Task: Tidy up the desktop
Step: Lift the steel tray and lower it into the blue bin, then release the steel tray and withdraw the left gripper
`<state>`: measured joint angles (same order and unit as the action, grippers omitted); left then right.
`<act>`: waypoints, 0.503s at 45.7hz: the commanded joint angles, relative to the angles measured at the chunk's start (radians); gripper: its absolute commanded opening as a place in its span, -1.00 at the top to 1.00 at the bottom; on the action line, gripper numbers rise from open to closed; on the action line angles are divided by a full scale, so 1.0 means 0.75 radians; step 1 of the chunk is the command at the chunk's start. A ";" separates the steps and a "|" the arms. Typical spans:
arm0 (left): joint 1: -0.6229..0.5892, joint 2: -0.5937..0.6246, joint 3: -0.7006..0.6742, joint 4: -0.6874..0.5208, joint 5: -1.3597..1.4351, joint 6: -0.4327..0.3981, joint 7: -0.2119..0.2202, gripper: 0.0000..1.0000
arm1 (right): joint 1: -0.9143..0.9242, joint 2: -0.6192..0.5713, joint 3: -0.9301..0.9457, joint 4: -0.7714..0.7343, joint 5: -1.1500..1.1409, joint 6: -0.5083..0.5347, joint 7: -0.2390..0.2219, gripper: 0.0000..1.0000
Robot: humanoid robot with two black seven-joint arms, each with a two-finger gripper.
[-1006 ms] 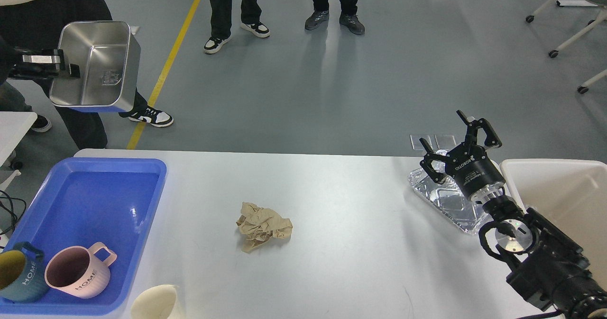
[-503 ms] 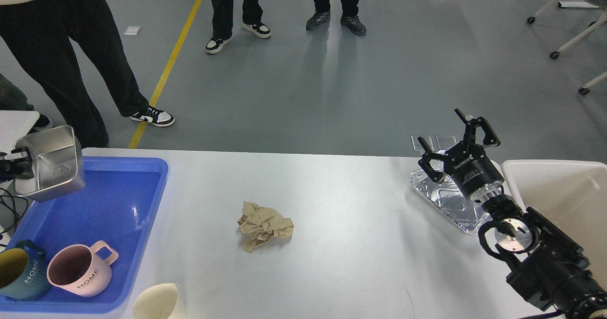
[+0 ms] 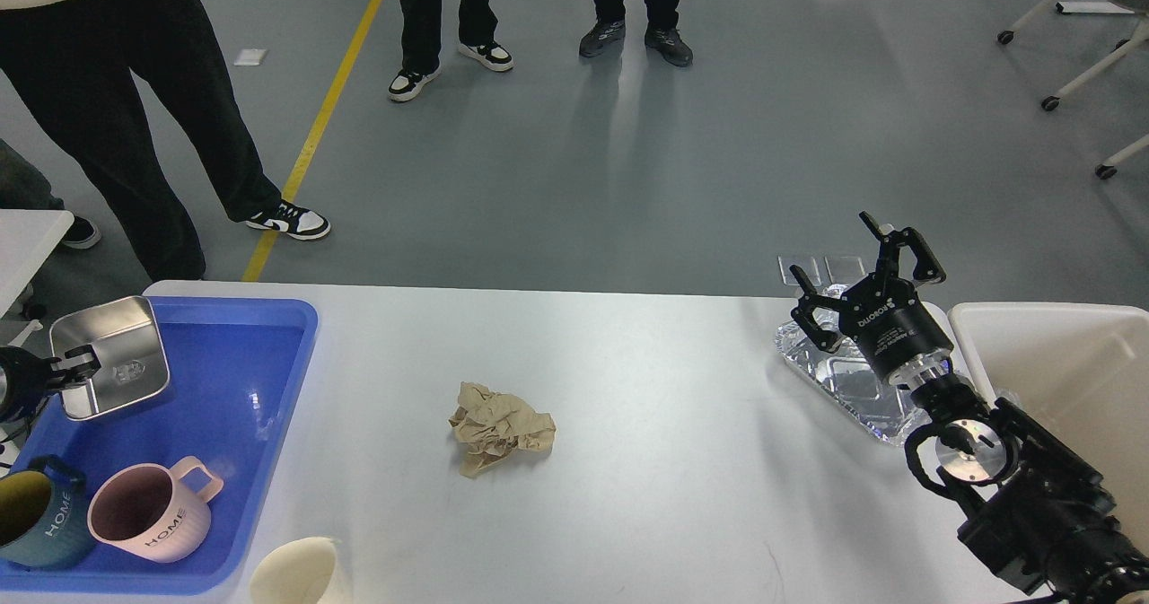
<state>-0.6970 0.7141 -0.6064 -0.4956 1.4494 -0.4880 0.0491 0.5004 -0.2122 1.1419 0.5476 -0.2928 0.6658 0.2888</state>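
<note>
The desktop (image 3: 673, 407) is a wide white-grey tabletop. A crumpled brown paper ball (image 3: 500, 426) lies near its middle. My left gripper (image 3: 76, 366) is at the far left edge, shut on the rim of a steel box (image 3: 112, 353), which hangs tilted over the left side of the blue tray (image 3: 296, 380). My right gripper (image 3: 853, 267) is open and empty, held above a clear foil tray (image 3: 848, 384) at the right back of the desktop.
A pink mug (image 3: 148, 514) and a dark teal mug (image 3: 36, 514) stand in the blue tray's front. A cream cup (image 3: 296, 573) is at the front edge. A white bin (image 3: 1068, 362) stands at the right. People stand beyond the desktop.
My left gripper has brought the steel box down from high at the left to just over the blue tray, tilting it. The right gripper has hardly moved.
</note>
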 commanded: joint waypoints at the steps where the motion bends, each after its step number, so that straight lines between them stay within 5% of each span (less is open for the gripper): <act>1: -0.026 -0.093 0.054 0.115 -0.004 0.074 -0.025 0.98 | -0.004 0.001 -0.001 0.000 0.000 -0.002 0.002 -1.00; 23: -0.040 -0.302 0.281 0.286 -0.133 0.299 -0.059 0.87 | -0.002 -0.005 0.001 0.000 0.000 0.000 -0.001 -1.00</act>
<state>-0.7270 0.5036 -0.4336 -0.2974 1.3753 -0.2877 0.0118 0.4982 -0.2146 1.1413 0.5476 -0.2930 0.6644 0.2898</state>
